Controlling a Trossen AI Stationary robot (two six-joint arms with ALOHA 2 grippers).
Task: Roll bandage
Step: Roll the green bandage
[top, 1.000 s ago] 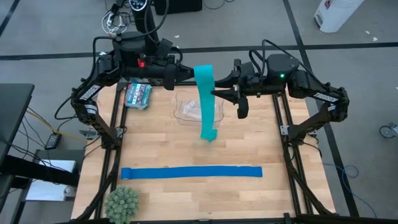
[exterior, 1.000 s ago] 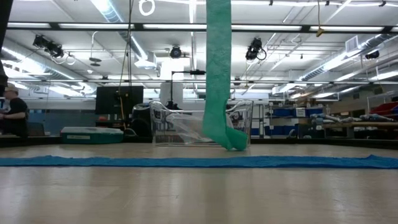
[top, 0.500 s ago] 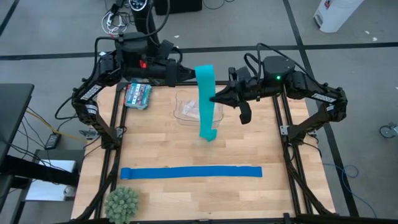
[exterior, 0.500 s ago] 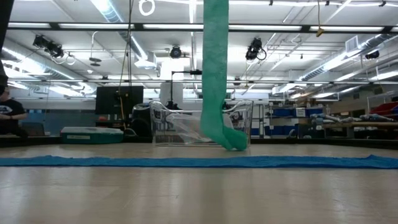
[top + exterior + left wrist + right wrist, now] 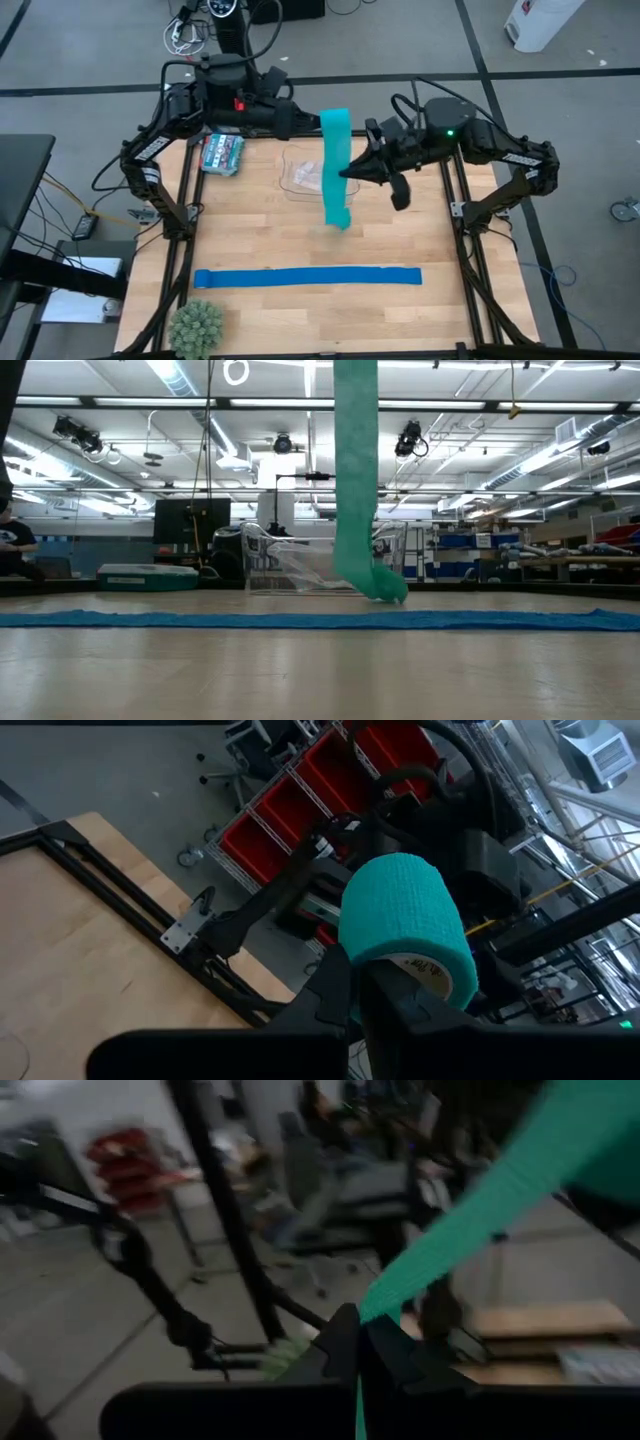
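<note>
High view: left gripper (image 5: 312,120) clenched on the bandage (image 5: 337,165) roll end; strip hangs to the tabletop (image 5: 300,240). Right gripper (image 5: 350,172) pinches the strip midway.
Low view: tail bunched by a clear container (image 5: 290,560), behind the blue strip (image 5: 320,620).
Wrist views: both grippers grasping teal.

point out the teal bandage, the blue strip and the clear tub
bandage (image 5: 337,170), high view, middle of the hanging stretch
blue strip (image 5: 307,277), high view, middle of its length, flat on the table
clear tub (image 5: 303,180), high view, bare part left of the bandage
</note>
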